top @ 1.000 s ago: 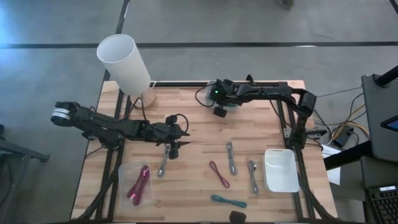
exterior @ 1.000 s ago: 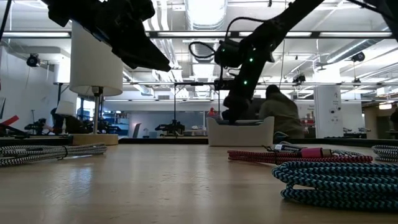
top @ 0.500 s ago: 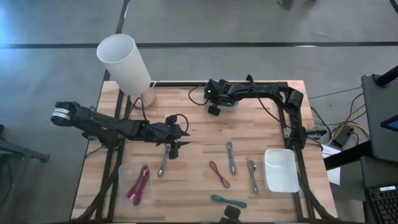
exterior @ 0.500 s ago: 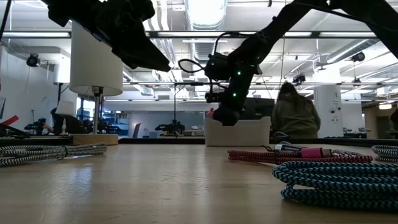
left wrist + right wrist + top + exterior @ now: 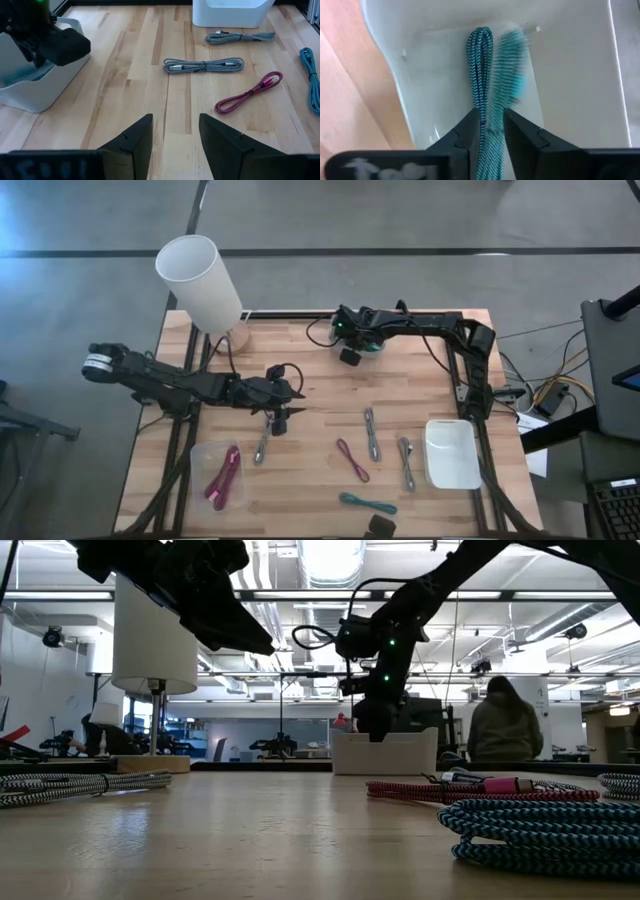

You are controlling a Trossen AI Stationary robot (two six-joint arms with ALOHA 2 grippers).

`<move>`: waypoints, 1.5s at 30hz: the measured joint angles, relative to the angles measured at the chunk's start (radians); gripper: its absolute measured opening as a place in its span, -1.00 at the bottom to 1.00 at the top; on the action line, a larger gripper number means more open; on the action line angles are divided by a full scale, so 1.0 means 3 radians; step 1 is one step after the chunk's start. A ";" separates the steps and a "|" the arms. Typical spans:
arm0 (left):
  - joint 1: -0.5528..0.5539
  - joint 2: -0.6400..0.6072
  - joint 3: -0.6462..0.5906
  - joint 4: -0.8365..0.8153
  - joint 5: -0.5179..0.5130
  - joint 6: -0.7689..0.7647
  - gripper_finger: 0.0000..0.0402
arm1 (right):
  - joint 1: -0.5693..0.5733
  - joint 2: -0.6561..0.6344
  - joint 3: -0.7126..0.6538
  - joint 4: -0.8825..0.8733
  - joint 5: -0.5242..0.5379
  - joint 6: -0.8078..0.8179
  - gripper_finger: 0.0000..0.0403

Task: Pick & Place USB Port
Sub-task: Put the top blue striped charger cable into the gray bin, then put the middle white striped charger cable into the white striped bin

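A: Where is the right claw (image 5: 487, 131)?

B: Over the far middle of the surface (image 5: 420, 385), hanging above a white bin (image 5: 570, 80). Its 2 fingers (image 5: 465, 132) are opening, releasing a teal braided USB cable (image 5: 480, 65) down into that bin.

A: And the left claw (image 5: 172, 137)?

B: It hovers over the left half of the surface, fingers spread with nothing between them. Ahead of it lie 2 grey braided cables (image 5: 204, 65), a magenta cable (image 5: 248, 93), and a second white bin (image 5: 232, 11) beyond them. Off to the claw's side, the right arm's wrist sits over the first bin.

A: Anything else down there?

B: In the high view, a clear tray (image 5: 205, 470) just beside the left claw holds a pink cable (image 5: 224, 475). Another teal cable (image 5: 367, 504) lies at the near edge, well apart from both claws. A lamp (image 5: 200, 280) stands at the far left corner.
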 joint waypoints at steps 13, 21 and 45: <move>0.0000 0.0000 0.0000 0.0000 0.0001 -0.0004 -0.18 | 0.0257 -0.0237 -0.0006 -0.0327 -0.0006 0.0181 -0.28; 0.0000 0.0000 0.0000 0.0003 0.0000 -0.0009 -0.18 | 0.0805 -0.0824 -0.0010 -0.0879 -0.0191 0.0937 -0.27; 0.0000 0.0000 0.0000 0.0033 0.0000 -0.0009 -0.18 | 0.2578 -0.1329 -0.1184 -0.0137 -0.0880 0.2624 -0.28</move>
